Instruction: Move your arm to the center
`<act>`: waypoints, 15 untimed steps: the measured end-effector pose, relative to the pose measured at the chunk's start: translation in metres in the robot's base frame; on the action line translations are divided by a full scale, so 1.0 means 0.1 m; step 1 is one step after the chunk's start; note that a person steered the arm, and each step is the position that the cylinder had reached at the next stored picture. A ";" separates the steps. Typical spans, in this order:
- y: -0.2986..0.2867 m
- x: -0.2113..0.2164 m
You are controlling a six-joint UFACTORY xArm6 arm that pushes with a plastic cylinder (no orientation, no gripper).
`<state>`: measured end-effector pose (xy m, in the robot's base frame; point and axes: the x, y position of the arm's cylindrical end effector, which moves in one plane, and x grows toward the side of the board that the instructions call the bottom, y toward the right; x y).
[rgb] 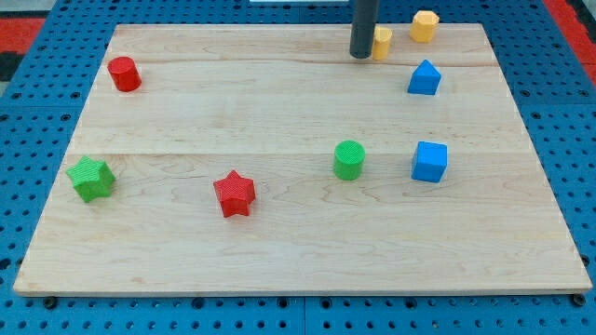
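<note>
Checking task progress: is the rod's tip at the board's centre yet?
No. My tip sits near the view's top edge of the board, beside a yellow block.

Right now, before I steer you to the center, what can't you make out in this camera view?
- Yellow block beside my tip: the rod covers its left part, so its shape and any contact with the tip are unclear.
- The rod's upper length and the arm: cut off by the view's top edge.
- Yellow block near the board's top edge: small and far, its exact shape is uncertain.
</note>
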<state>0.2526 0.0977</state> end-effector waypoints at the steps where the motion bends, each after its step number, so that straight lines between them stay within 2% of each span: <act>1: 0.37 -0.24; 2: 0.51 -0.30; 4: 0.05 -0.01; 9: -0.15 0.08; 10: -0.32 0.23; 13: -0.93 1.39; 15: -0.97 1.52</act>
<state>0.4045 0.0003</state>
